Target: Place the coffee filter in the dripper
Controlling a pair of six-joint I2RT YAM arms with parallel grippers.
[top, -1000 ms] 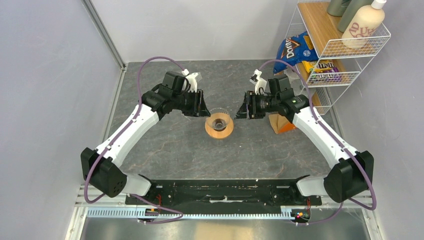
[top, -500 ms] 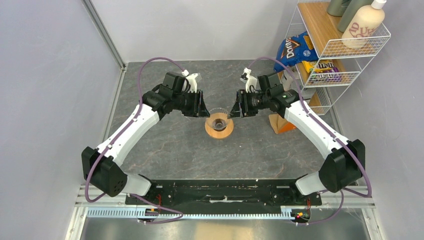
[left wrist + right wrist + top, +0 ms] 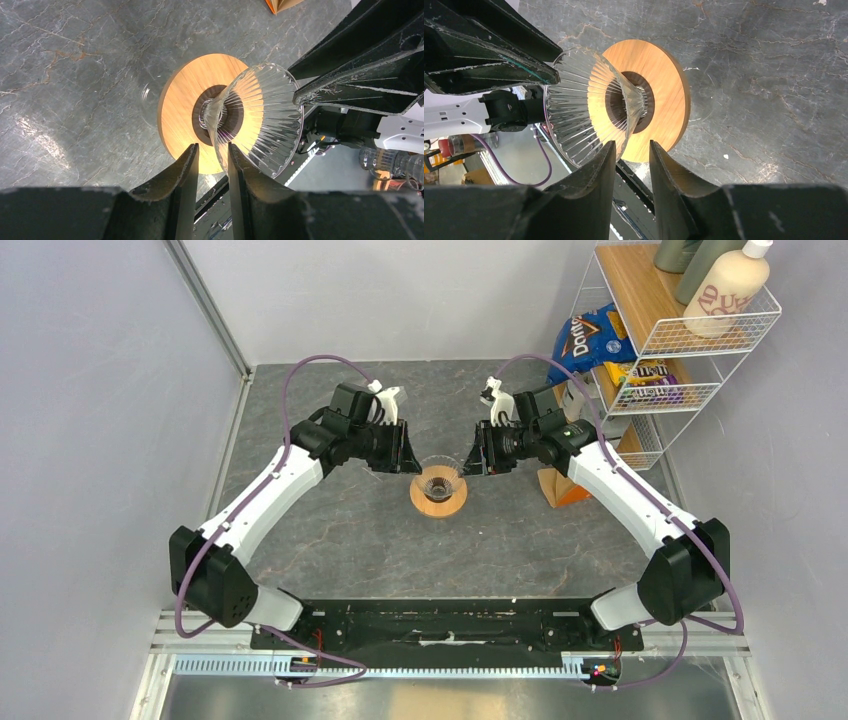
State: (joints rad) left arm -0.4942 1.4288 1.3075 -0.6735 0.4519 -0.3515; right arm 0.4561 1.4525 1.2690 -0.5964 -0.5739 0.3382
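The dripper (image 3: pixel 439 487) is sitting mid-counter (image 3: pixel 350 530) on its wooden collar, empty, while the coffee filter (image 3: pixel 560 490) is resting well off to its right, partly hidden by the right arm, with nothing holding it. The left pincer (image 3: pixel 212 150) and right pincer (image 3: pixel 630 146) are flanking the glass cone, each standing narrowly open with the rim's edge in its gap. Whether they are touching glass I cannot tell. They are probably steadying it for the filter.

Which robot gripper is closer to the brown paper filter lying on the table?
Right. The right gripper sits right of the dripper, toward the coffee filter; the left gripper sits left of the dripper, farther away.
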